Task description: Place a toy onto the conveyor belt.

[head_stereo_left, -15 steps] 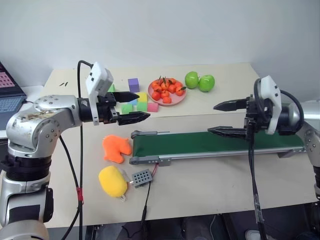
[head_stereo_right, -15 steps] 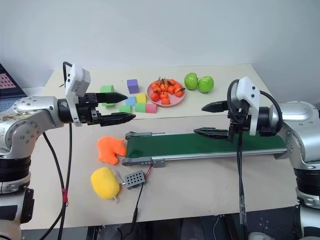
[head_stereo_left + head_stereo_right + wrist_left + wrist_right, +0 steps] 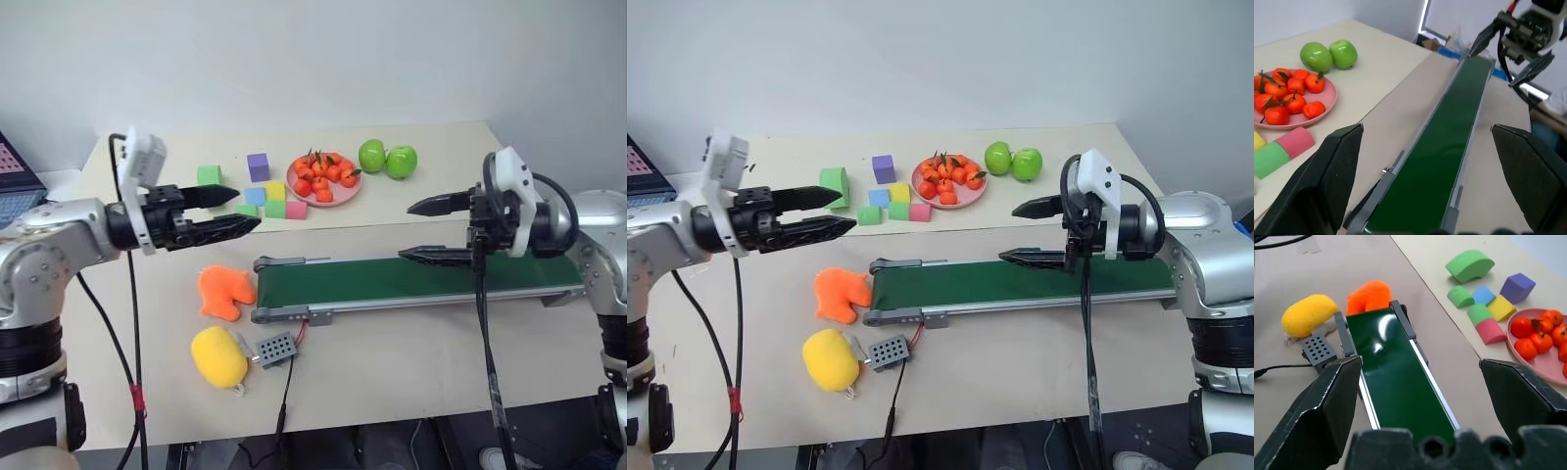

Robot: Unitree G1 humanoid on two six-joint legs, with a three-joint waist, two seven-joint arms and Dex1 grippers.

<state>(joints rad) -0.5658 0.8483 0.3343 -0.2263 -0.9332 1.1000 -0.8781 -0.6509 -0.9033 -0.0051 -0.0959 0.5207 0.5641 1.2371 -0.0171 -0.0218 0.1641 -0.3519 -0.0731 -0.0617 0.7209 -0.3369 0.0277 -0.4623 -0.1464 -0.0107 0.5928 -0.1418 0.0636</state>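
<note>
I see the toy [image 3: 219,356] unmoved on the surface [image 3: 411,362], beside the control box [image 3: 276,346], off the conveyor belt [image 3: 411,279]. The left gripper [image 3: 228,209] has withdrawn leftward, fingers spread, empty. The right gripper [image 3: 421,231] has shifted slightly, fingers spread over the belt.

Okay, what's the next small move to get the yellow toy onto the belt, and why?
Probably lower the left hand toward the yellow toy. That hand is open, empty and hanging above the table on the toy's side. The toy lies untouched by the grey control box, off the belt, with the orange toy close by.
</note>
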